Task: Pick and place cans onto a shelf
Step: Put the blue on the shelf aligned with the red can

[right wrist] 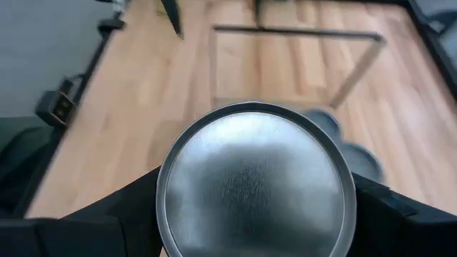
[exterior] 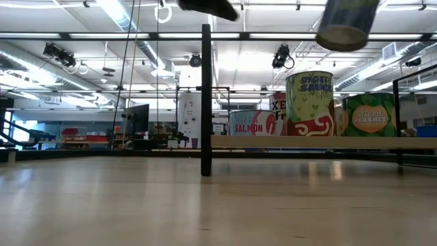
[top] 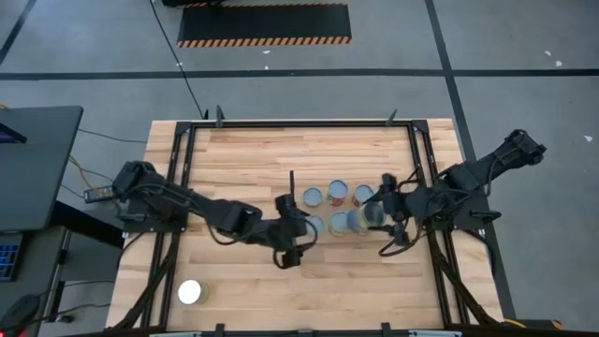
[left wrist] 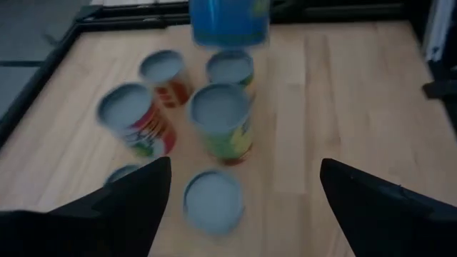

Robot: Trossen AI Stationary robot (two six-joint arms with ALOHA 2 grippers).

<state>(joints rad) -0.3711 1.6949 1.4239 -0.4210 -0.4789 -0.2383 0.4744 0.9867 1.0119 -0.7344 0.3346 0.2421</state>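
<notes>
The right end effector [right wrist: 257, 214] clamps a rigid, smooth can [right wrist: 255, 182] across its sidewall, where slippage seems likeliest; the left end effector [left wrist: 243, 193] hangs open and empty.

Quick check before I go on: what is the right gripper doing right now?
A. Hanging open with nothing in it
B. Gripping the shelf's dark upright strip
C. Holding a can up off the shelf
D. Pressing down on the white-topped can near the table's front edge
C: the right gripper has its fingers on both sides of a can, and the low view shows that can in the air above the shelf.
</notes>
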